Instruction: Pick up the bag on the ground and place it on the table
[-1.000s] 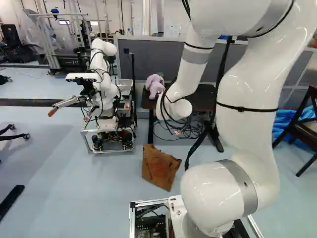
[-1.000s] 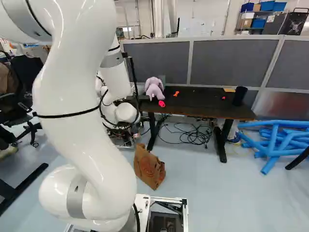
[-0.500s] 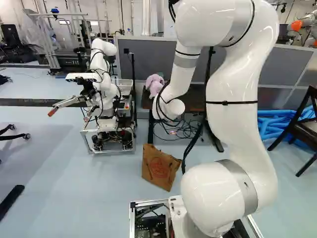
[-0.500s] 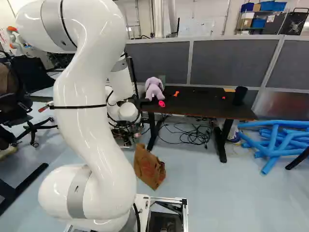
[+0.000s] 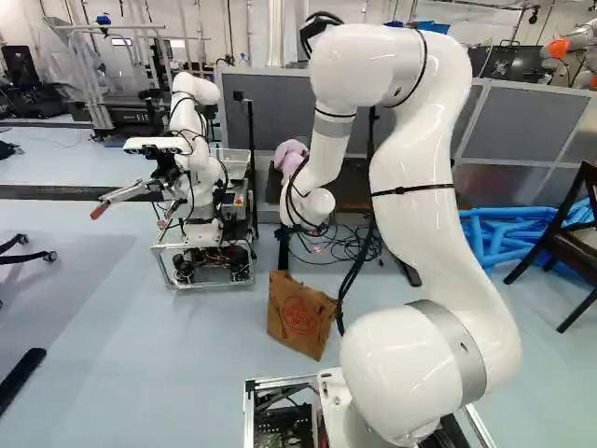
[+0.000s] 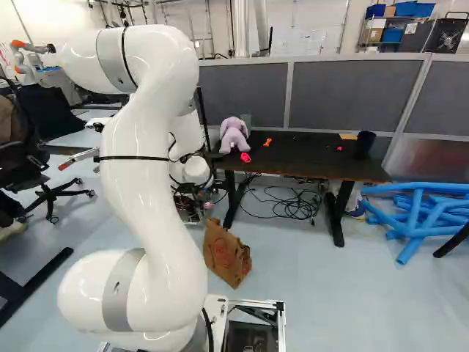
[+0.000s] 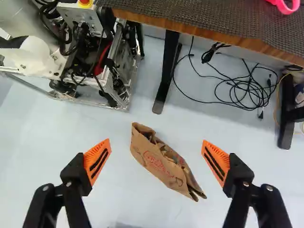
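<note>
We've got black two-finger gripper [image 7: 156, 161] open wide, orange pads [image 7: 103, 146] well apart. Brown paper bag w/ reddish print [image 7: 159, 164] sits on pale blue-grey floor [image 6: 330, 293], ahead of us, btwn finger lines in wrist view. Beyond bag, we see dark-topped table [image 6: 308, 158] w/ lilac plush toy [image 6: 234, 137], coiled blk cables [image 7: 242, 92] underneath.

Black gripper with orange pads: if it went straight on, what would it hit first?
Probably the brown paper bag on the pale floor, ahead of the open gripper, though depth is unclear.
</note>
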Robot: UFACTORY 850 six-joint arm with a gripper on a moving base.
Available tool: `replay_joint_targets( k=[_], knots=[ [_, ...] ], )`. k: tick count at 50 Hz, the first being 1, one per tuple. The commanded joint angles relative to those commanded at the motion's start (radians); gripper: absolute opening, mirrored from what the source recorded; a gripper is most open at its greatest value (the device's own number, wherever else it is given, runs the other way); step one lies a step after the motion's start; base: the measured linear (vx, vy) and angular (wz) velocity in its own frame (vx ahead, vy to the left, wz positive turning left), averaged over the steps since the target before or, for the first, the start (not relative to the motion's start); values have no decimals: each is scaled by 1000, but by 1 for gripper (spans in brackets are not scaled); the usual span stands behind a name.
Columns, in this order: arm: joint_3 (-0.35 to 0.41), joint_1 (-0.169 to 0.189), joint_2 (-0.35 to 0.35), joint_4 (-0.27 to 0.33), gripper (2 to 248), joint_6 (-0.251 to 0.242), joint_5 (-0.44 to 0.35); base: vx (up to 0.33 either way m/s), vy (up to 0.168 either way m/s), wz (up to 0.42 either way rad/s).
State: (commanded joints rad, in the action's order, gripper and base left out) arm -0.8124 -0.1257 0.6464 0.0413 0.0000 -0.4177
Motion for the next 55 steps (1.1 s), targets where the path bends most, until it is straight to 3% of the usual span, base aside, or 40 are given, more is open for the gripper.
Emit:
replay_joint_targets(
  k=[27,55],
  knots=[
    [-158,4,158,74,247,0,90,0,0,0],
    [-230,3,265,149,247,0,216,0,0,0]
  ],
)
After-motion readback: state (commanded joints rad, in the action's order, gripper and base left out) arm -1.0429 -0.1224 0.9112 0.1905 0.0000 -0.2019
